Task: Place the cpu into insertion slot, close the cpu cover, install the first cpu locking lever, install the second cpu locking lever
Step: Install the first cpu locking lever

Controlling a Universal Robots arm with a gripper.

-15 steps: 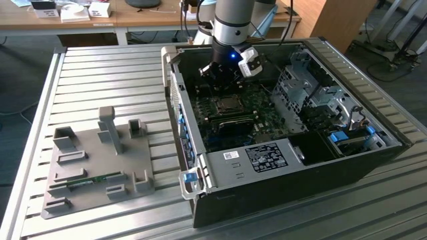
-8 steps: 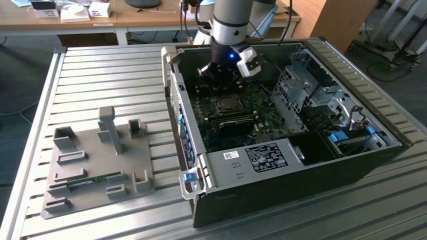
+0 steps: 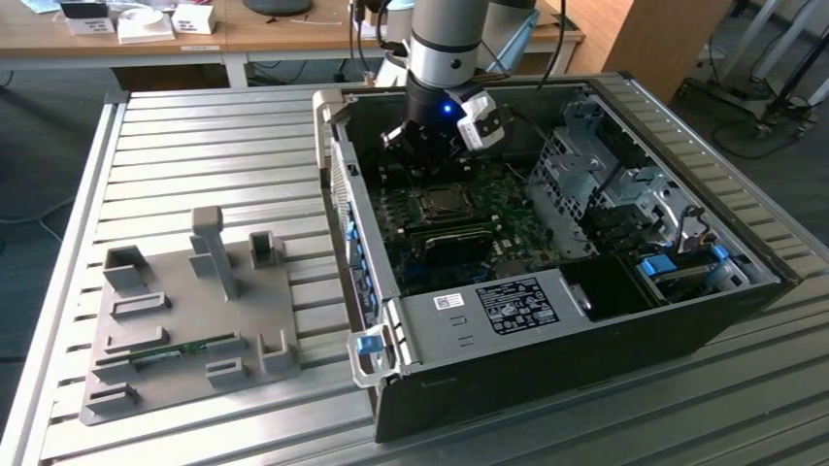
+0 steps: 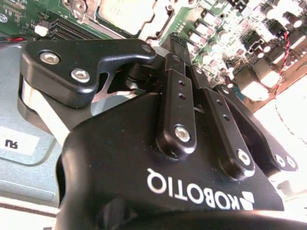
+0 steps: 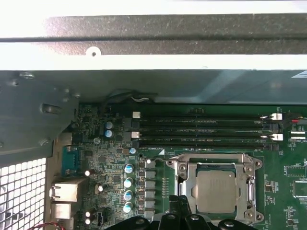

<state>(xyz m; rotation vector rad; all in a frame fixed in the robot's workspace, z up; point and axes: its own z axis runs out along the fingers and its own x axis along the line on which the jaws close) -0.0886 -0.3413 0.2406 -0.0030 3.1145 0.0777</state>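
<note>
The cpu (image 5: pixel 217 190), a square chip with a dull silver top, lies in the insertion slot (image 3: pixel 428 206) of the green motherboard (image 5: pixel 110 163) inside the open computer case. The cpu cover (image 5: pixel 216 160), a silvery frame, lies flat around the chip, whose top shows through the cover's window. My gripper (image 5: pixel 178 203) hangs low over the board at the socket's edge, beside one corner of the cover, its black fingers (image 4: pixel 175 96) together and holding nothing. In the exterior view the gripper (image 3: pixel 421 160) stands just behind the cpu (image 3: pixel 449 201). The cpu (image 4: pixel 127 12) also appears past the fingertips in the second wrist view.
Long black memory slots (image 5: pixel 206 129) run beside the socket. A white-labelled grey box (image 3: pixel 512 306) and a drive cage (image 3: pixel 609 184) crowd the case. Case walls (image 3: pixel 340 184) ring the board. A grey fixture plate (image 3: pixel 182 320) lies on the slatted table at the exterior view's left.
</note>
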